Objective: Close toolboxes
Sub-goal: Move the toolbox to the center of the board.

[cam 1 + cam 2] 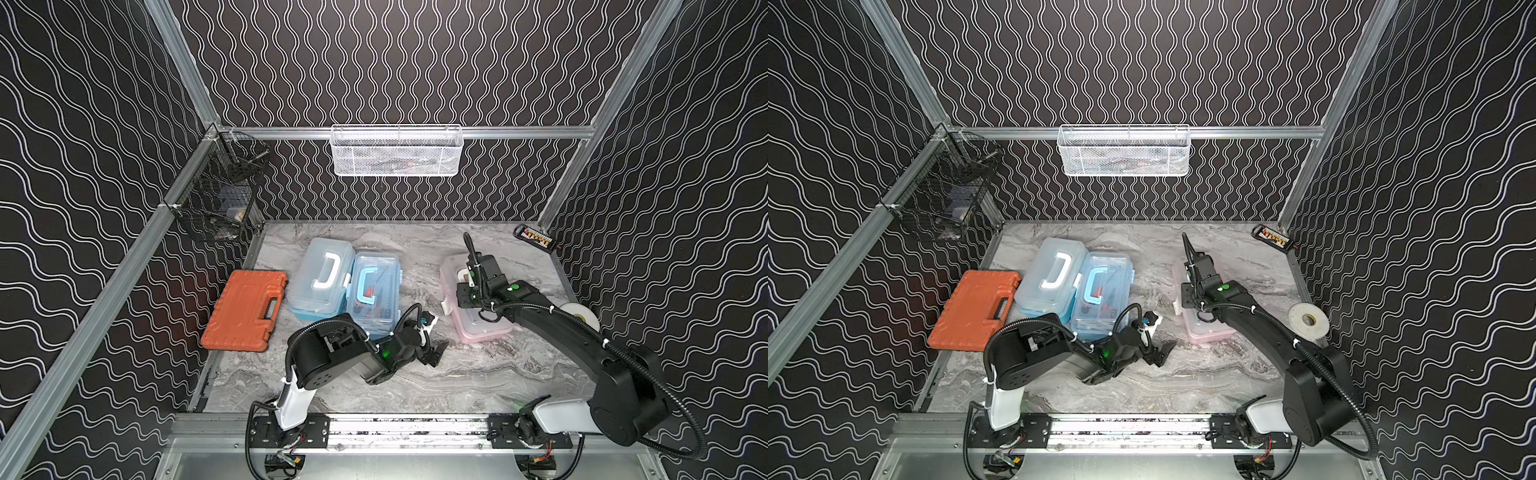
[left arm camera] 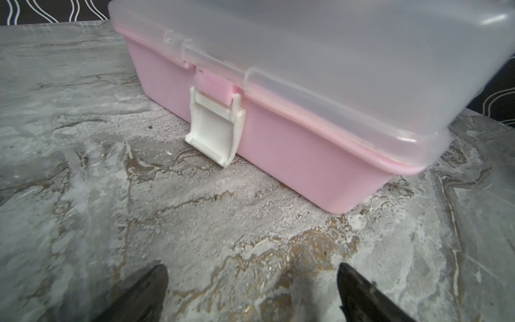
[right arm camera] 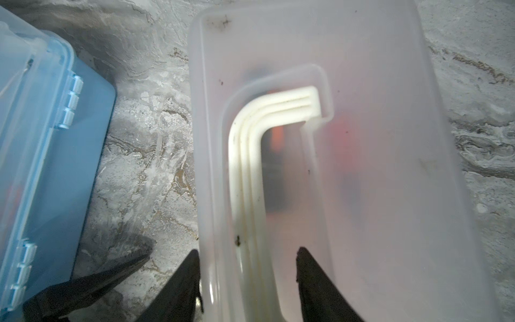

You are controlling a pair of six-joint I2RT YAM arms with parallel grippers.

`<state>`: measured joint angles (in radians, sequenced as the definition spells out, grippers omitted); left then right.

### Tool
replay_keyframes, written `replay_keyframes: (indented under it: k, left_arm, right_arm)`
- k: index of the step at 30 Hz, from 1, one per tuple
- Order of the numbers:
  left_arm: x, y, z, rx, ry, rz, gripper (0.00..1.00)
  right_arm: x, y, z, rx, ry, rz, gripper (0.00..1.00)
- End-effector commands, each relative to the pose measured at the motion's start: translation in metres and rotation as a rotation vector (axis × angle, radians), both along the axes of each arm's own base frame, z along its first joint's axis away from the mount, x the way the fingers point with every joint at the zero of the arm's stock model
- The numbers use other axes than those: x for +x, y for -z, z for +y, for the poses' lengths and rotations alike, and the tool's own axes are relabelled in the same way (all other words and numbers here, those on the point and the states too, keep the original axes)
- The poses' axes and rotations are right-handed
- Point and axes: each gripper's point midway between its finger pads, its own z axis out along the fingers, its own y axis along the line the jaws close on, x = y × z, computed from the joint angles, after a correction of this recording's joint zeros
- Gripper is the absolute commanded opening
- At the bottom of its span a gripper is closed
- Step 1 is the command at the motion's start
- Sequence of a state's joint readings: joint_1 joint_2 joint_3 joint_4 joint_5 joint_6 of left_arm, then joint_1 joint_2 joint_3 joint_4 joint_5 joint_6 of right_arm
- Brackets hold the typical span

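Note:
The pink toolbox (image 1: 486, 328) sits right of centre, its clear lid (image 3: 362, 139) lying down on the pink base (image 2: 292, 145). Its white latch (image 2: 214, 133) hangs loose down the front wall. My right gripper (image 3: 248, 251) is over the lid, one finger outside the lid's edge and the other inside the white handle (image 3: 245, 167). How firmly it presses does not show. My left gripper (image 2: 250, 267) is open and low over the table, facing the latch a short way off. Two blue toolboxes (image 1: 320, 270) (image 1: 376, 286) stand side by side at centre left.
An orange hard case (image 1: 245, 311) lies at the left edge beside the blue boxes. A roll of tape (image 1: 579, 316) sits by the right wall. A white mesh basket (image 1: 395, 149) and a black wire basket (image 1: 220, 199) hang on the walls.

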<state>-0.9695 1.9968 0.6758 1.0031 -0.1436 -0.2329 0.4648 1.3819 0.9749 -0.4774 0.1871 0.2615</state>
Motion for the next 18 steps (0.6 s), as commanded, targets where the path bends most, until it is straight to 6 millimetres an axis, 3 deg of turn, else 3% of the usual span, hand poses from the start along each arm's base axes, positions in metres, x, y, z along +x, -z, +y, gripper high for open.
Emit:
replay_keyframes:
  k: [1,5,8,13,16,18]
  left_arm:
    - [0.004,-0.016,-0.007,-0.035,0.031,-0.062,0.98]
    - [0.011,-0.014,-0.006,-0.019,0.023,-0.053,0.98]
    - [0.013,-0.015,-0.005,-0.026,0.018,-0.05,0.98]
    - [0.018,-0.013,-0.002,-0.035,0.015,-0.052,0.98]
    - [0.021,-0.011,-0.003,-0.035,0.025,-0.061,0.98]
    - [0.021,-0.01,-0.004,-0.023,0.043,-0.069,0.98]
  right_arm:
    - [-0.044,0.033,-0.002,0.008,-0.024,0.209,0.51]
    - [-0.043,0.034,-0.003,-0.007,-0.025,0.212,0.51]
    - [-0.036,0.029,-0.004,-0.032,-0.021,0.199,0.61]
    - [-0.021,0.018,-0.004,-0.097,-0.021,0.178,0.63]
    - [-0.014,0.017,0.0,-0.133,-0.038,0.173,0.6]
    - [-0.013,0.02,0.002,-0.171,-0.061,0.177,0.49]
